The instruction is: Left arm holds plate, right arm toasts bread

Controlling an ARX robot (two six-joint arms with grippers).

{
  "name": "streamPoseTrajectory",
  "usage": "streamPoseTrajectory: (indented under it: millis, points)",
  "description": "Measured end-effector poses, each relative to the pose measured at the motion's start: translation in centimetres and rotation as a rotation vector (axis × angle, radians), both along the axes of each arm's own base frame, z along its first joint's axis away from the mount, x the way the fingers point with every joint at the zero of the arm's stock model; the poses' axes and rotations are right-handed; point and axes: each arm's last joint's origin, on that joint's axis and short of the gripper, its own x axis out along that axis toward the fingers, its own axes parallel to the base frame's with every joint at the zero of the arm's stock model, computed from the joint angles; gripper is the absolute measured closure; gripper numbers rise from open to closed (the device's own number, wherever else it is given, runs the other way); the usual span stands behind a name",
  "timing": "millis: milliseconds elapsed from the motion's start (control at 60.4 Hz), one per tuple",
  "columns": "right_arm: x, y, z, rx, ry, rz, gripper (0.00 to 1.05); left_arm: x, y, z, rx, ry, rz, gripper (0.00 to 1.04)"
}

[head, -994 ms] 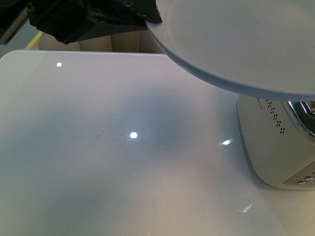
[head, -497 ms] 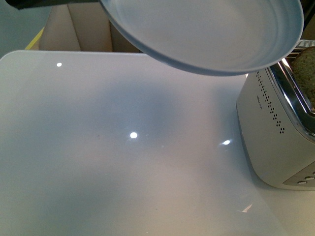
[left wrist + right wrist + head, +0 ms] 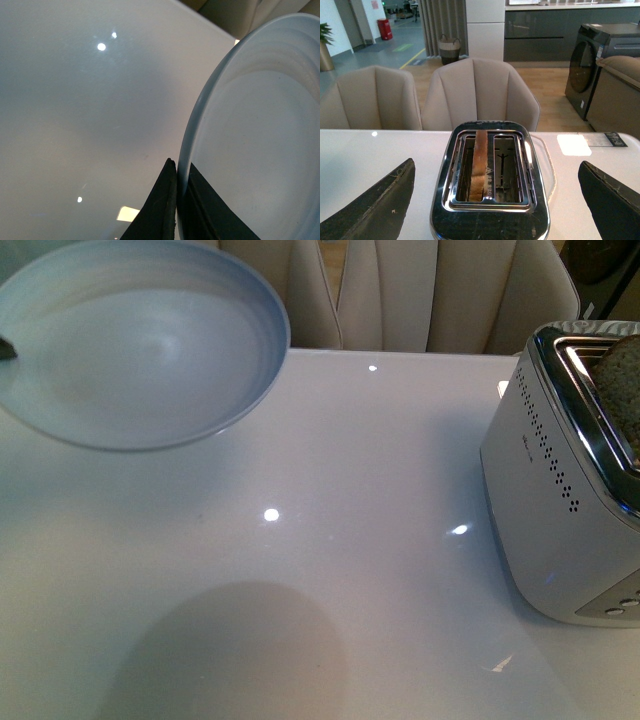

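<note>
The pale bluish-white plate (image 3: 140,340) hangs empty above the table's far left in the front view. My left gripper (image 3: 177,170) is shut on its rim, one black finger on each side; the plate (image 3: 260,140) fills one side of the left wrist view. Only a dark sliver of the left gripper shows at the front view's left edge. The bread (image 3: 480,162) stands upright in one slot of the toaster (image 3: 490,220); its speckled top (image 3: 620,380) shows at the front view's right edge. My right gripper (image 3: 497,210) is open, fingers wide apart on either side of the toaster.
The white-and-chrome toaster (image 3: 550,500) stands on the glossy white table (image 3: 330,570) at the right. Its second slot is empty. Beige chairs (image 3: 480,95) stand behind the table's far edge. The plate's shadow lies on the table near the front.
The plate has moved from the upper right, over the toaster, to the far left, uncovering the toaster top and bread. The left gripper has slid out of the front view.
</note>
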Motion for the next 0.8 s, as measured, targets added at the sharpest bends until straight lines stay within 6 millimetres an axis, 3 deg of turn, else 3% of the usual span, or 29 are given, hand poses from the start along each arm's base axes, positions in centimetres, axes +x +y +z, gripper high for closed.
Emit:
streamPoseTrajectory:
  millis: [133,364,795]
  points:
    - [0.0,0.0,0.0,0.0,0.0,0.0,0.09,-0.1,3.0,-3.8,0.0,0.041,0.009,1.02]
    - [0.0,0.0,0.0,0.0,0.0,0.0,0.09,-0.2,5.8,-9.6,-0.053,0.139,0.048,1.02]
    - [0.0,0.0,0.0,0.0,0.0,0.0,0.09,-0.6,10.1,-17.5,-0.045,0.267,0.112,1.02]
